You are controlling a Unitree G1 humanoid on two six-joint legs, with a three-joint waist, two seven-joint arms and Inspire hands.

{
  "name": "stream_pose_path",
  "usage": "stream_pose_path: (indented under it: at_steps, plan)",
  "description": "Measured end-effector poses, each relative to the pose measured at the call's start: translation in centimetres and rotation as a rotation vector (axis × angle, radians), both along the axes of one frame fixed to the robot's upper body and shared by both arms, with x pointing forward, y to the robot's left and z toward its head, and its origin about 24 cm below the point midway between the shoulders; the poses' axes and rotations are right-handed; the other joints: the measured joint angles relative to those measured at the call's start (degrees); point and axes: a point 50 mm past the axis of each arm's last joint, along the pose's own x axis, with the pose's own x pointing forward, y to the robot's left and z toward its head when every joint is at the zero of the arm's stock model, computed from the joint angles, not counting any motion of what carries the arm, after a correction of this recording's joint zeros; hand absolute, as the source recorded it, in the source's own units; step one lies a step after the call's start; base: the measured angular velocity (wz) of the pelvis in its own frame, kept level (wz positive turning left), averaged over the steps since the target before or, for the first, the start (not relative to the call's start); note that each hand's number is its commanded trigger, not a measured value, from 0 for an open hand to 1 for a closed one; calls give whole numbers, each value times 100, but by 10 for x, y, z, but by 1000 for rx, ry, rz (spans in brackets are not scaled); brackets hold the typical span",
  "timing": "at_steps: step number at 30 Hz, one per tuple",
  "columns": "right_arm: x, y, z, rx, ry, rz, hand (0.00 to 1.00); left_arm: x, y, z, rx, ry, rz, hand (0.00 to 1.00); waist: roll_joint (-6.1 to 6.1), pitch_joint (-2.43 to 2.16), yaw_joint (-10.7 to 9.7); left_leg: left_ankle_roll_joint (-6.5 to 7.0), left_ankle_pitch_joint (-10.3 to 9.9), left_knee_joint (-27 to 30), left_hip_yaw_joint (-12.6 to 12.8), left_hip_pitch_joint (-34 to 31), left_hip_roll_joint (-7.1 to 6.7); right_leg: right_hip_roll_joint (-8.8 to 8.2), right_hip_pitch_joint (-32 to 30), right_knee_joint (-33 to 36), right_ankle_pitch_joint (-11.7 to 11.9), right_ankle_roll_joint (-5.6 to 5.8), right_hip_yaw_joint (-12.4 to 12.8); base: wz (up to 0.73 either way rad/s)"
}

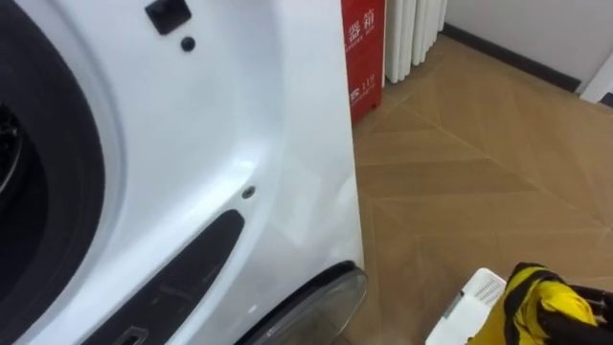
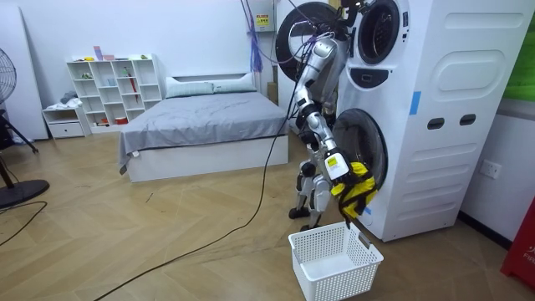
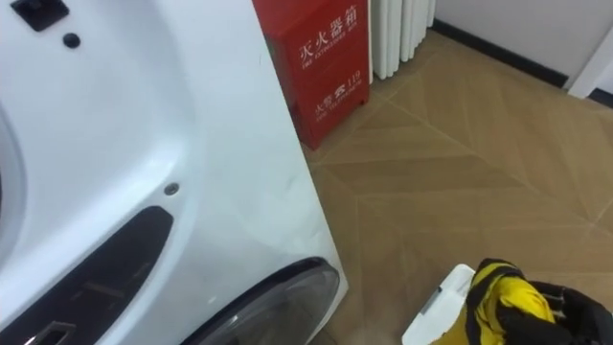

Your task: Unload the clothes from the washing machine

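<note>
Crumpled yellow-black garment [image 1: 538, 303] beside smooth white washer [image 1: 239, 115]

I stand in a home bedroom with a laundry corner. In the room view a grey-covered bed [image 2: 209, 117] lies at ten o'clock and a white cubby shelf [image 2: 117, 88] at nine. The floor [image 2: 167, 242] is wood parquet, and a white washing machine [image 2: 435, 125] is close before me.

Glossy white washing machine front [image 1: 239, 115]; black round door opening [image 1: 57, 211] at 9 o'clock. Red metal cabinet [image 1: 364, 53], white characters, 12 o'clock. Tan wood floor [image 1: 479, 172], herringbone pattern. Yellow-and-black crumpled cloth garment [image 1: 541, 302], 5 o'clock. White plastic lattice basket [image 2: 334, 259]. Grey-covered bed [image 2: 209, 117].
</note>
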Motion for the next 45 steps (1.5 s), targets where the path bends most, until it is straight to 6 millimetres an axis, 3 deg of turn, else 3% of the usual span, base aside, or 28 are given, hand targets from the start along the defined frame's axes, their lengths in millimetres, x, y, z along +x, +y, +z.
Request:
stream_pose_path:
  at_steps: [9,29,34,39,42,43,44,45]
  plan:
    - [1,0,0,-32,14,17,0,0,-3,-1,-38,11,-13,0,107,-1,-4,0,0,-16,15,-7,-46,-19,-75,134,-72,1,23,0]
    - [0,0,1,-73,28,39,0,-1,-2,-1,-53,11,-5,0,81,10,-4,-1,-1,-20,26,-32,-110,-14,-196,346,-201,2,77,0]
    - [-9,0,-4,-25,30,24,0,-3,5,1,-39,0,19,0,-114,22,-14,-5,0,58,9,23,-71,-23,-90,314,-201,-9,71,2]
    - [-36,-4,-30,125,102,-45,0,-5,10,3,-22,-4,18,0,-304,10,-5,-43,-13,38,-255,454,50,-68,584,-61,-160,-77,-268,25]
    - [-61,-8,-52,241,176,-133,0,-1,9,4,-26,-32,14,0,-419,5,25,-48,-13,-55,-515,698,81,-120,1001,-316,-130,-86,-562,42]
    - [-72,-8,-62,286,216,-172,0,-2,9,4,-28,-38,24,0,-415,-38,68,-49,-14,-78,-619,811,90,-129,1178,-404,-127,-90,-669,39]
    - [-89,-8,-72,335,266,-223,0,-3,10,4,-27,-41,34,0,-513,-9,157,-51,-14,-107,-717,944,105,-162,1389,-511,-122,-97,-773,57]
    - [-108,-3,-85,391,320,-277,0,-2,10,5,-14,-46,29,0,-577,-32,188,-59,-12,-117,-849,1063,117,-188,1605,-619,-127,-105,-891,53]
